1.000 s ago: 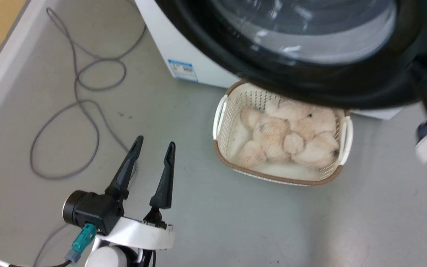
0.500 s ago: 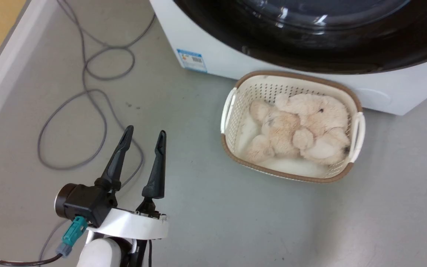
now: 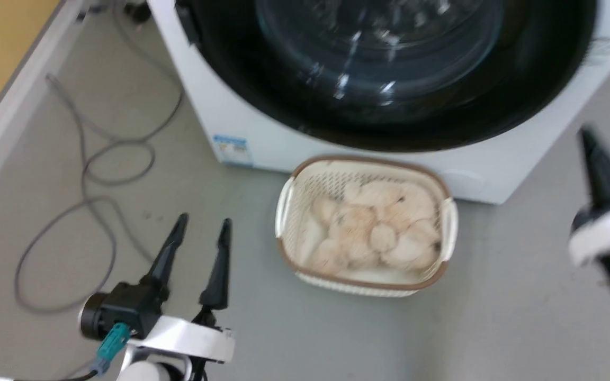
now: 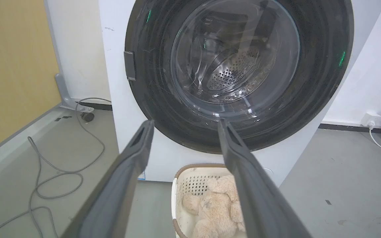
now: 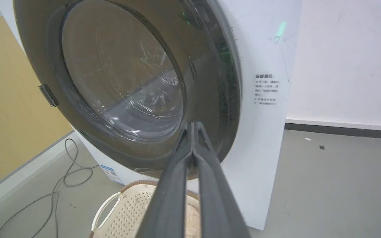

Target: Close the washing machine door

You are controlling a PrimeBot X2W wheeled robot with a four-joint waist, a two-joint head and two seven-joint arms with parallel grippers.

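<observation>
The washing machine [image 3: 207,114] is white, with a small blue sticker [image 3: 231,150] low on its front. Its round black-rimmed door [image 3: 522,100] lies flat against the front, and the steel drum shows through the glass bowl [image 4: 233,56]. My left gripper [image 3: 203,223] hovers open and empty over the floor, left of the basket, its fingers [image 4: 134,165] pointing at the door [image 4: 150,72]. My right gripper [image 3: 590,145], blurred at the right edge, is shut with nothing in it. Its fingertips [image 5: 192,127] are back from the door, over the floor at the right, and they touch nothing.
A white lattice basket [image 3: 285,211] holding a cream plush toy [image 3: 374,233] stands on the grey floor just below the door. A grey cable [image 3: 88,203] loops across the floor at the left, beside a yellow wall [image 3: 3,42]. A wall socket [image 4: 370,118] sits right of the machine.
The door, swung out over the basket a second ago, now lies against the machine. The head camera has pulled back and the right gripper shows again at the right.
</observation>
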